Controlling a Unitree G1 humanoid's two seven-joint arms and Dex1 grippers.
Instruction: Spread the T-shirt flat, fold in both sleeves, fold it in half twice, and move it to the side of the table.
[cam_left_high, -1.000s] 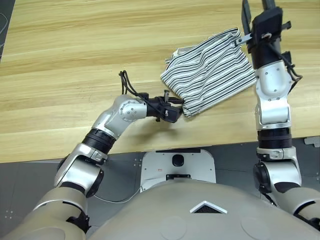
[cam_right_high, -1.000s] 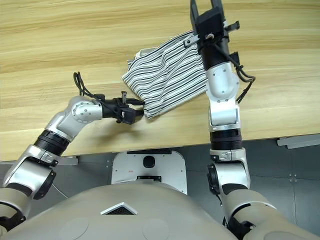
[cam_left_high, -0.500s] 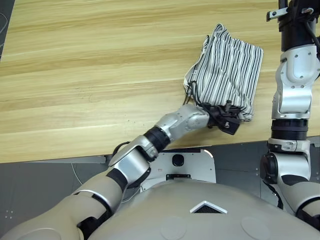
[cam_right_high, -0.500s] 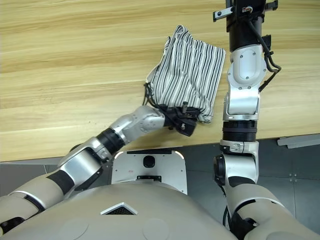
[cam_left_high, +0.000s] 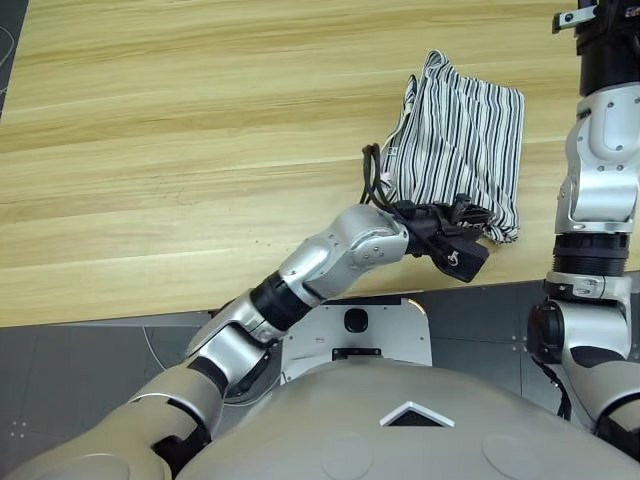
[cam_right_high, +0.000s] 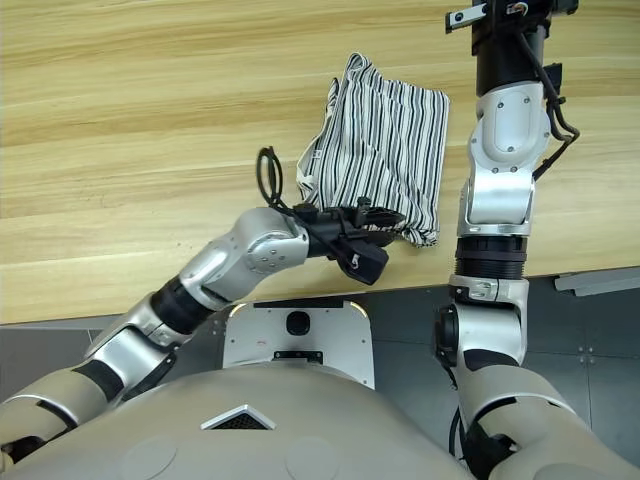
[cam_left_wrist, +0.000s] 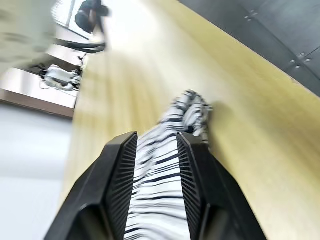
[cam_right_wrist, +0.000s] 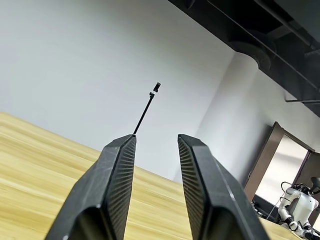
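**A:** Where do your tools stand?

**B:** Your left gripper has its fingers parted over the near edge of the striped T-shirt. The cloth shows in the gap, and I judge it isn't pinched. Your right gripper is parted just as wide, empty, and lifted off the table.

**A:** How far along are you?

**B:** The T-shirt lies as a small, slightly rumpled bundle by the table's right front edge. The folds look done and it seems to be at the side. You likely only need to draw your arms clear.

My left fingers swung the T-shirt rightward across the worktop, turning it nearly lengthwise; my right fingers stayed parted, empty, and rose clear.
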